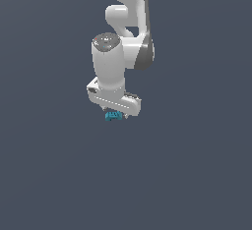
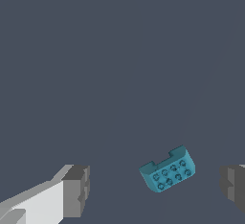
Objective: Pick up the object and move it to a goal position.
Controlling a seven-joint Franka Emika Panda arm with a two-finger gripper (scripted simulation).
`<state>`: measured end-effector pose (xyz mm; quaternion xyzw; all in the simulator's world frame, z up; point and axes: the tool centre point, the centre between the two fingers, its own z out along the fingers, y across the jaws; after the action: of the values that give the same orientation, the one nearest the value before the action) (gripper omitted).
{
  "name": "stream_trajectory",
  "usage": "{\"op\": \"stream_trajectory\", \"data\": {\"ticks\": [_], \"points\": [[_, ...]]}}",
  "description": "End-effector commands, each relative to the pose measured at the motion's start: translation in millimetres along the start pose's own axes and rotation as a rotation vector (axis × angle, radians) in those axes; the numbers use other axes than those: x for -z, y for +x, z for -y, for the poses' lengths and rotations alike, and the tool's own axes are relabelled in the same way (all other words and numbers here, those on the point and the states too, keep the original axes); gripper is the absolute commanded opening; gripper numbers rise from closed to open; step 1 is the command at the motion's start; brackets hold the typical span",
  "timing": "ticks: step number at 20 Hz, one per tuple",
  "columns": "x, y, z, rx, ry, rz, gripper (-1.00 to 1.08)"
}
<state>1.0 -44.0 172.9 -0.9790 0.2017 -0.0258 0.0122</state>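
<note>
The object (image 2: 168, 169) is a small teal-blue block with several round studs on its face and a notch along one edge. In the wrist view it lies tilted on the grey surface between my two grey fingertips (image 2: 76, 189), nearer to one of them and touching neither. My gripper (image 2: 155, 185) is open, its jaws spread much wider than the block. In the exterior view the object (image 1: 113, 116) peeks out just under the white hand, and the gripper (image 1: 117, 114) hangs straight down over it with its fingers mostly hidden by the hand.
A plain dark grey surface (image 1: 197, 175) fills both views. The white arm (image 1: 123, 32) rises above the hand toward the top of the exterior view.
</note>
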Motion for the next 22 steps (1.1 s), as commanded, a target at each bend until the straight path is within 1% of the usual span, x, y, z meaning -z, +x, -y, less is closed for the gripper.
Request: {"op": "stream_trajectory", "data": {"ticks": [1,11,22], "points": [[-8.7,-5.0,-2.7,-0.079,0.001,0.006,1.00],[-40.8,-25.1,-16.1,-0.395,-0.006,0.026,1.00],[-71.6,-47.8,-35.5,-0.747,-0.027,0.033,1.00]]}}
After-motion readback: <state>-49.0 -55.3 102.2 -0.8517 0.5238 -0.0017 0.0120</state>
